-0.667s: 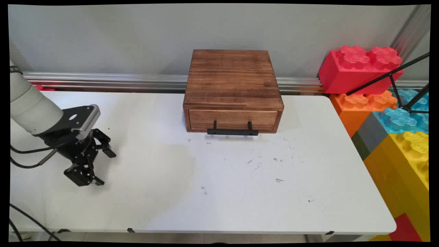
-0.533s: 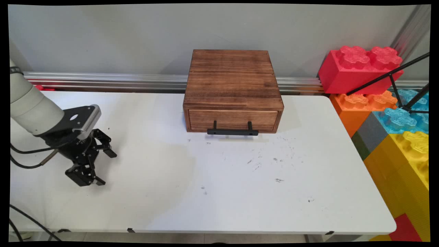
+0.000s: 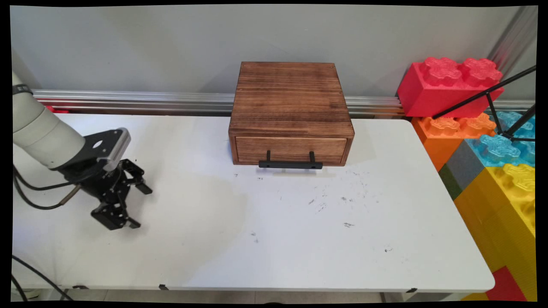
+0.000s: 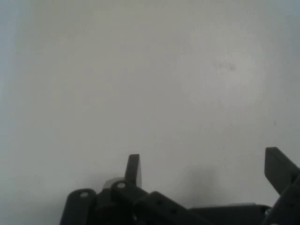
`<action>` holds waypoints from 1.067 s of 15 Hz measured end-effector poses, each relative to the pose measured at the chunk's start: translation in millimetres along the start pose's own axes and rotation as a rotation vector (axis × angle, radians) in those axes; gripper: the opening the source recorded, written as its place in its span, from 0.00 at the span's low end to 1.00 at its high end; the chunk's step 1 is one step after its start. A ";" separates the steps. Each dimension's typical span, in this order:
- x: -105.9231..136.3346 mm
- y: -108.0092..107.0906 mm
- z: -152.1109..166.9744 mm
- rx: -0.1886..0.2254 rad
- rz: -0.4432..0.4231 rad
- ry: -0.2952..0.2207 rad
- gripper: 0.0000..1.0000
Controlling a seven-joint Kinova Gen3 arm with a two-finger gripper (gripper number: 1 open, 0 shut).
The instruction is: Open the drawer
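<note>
My black gripper hangs low over the left side of the white table, open, with nothing between its fingers. In the hand view the gripper shows its two fingertips spread wide over bare white tabletop. A brown wooden box with one drawer stands at the back middle of the table, well to the right of the gripper. The drawer front sits flush with the box and carries a black bar handle.
Large toy bricks are stacked beyond the table's right edge: red, orange, blue and yellow. A black tripod leg crosses them. An aluminium rail runs along the wall behind. Black cables hang under the arm.
The gripper has shifted a little to the right and slightly away from the near edge. It stays open. The box has not moved.
</note>
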 end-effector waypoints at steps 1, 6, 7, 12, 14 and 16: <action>3.4 -0.8 -0.9 0.006 -0.012 0.026 1.00; 25.4 -6.8 -6.0 0.025 -0.124 0.189 1.00; 30.1 -7.8 -6.8 0.025 -0.147 0.222 1.00; 45.7 -14.0 -10.5 0.039 -0.215 0.336 1.00; 50.9 -16.6 -10.4 0.044 -0.220 0.362 1.00; 61.4 -20.8 -8.0 0.049 -0.214 0.394 1.00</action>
